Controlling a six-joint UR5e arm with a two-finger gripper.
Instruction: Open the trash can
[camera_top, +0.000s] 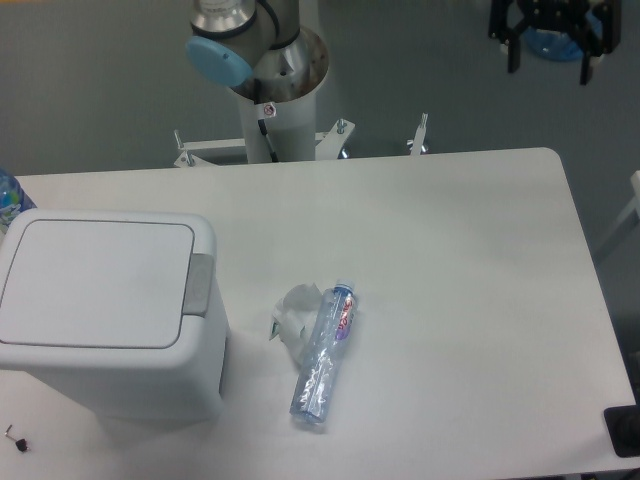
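Sitting at the lower left of the frame, the trash can (105, 310) has its lid down flat, its grey push tab (198, 285) facing the table's (450, 300) middle where an arm could press it. Right of it lie a crushed bottle (325, 355) and crumpled paper (292, 315). Farthest, at upper right beyond the table, the claw (550, 45) hangs parked, apparently released and holding nothing, though it is partly cropped.

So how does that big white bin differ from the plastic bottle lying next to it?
The trash can is far bigger than the bottle. The trash can is opaque white and boxy; the bottle is clear, slim and looks crushed. The trash can stands upright with its lid shut; the bottle lies on its side, blue cap pointing away from the camera. Both rest on the white table, apart from each other and untouched by the gripper.
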